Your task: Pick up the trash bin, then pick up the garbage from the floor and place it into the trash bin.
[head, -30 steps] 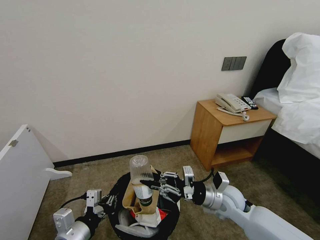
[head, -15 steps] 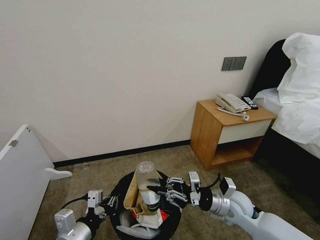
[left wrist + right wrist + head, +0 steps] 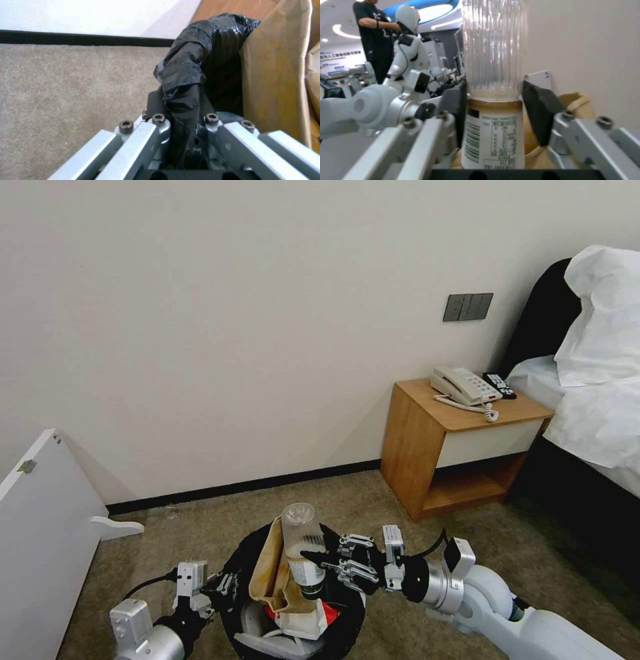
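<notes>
White arms end in silver cuffs, black cables and screw-studded grey-and-black pincers, the right pincer [image 3: 319,561] included.

Wall [image 3: 267,313]: I saw plain cream, black baseboard.
Floor: brown carpet [image 3: 200,527].
Furniture: I noted a wooden nightstand [image 3: 460,447], bed [image 3: 593,400] beside it.

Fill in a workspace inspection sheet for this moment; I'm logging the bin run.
Surface: beige carpet.
Job's things: trash bin black-lined, holding brown paper bag, white and red litter; bottle upside down over it.
Clutter: nothing seen on the floor.
Grippers: left gripper clamps the bin's liner edge; right gripper grips the bottle.
Cables: black cable at left wrist.
Surroundings: nightstand with phone, bed, white panel.
</notes>
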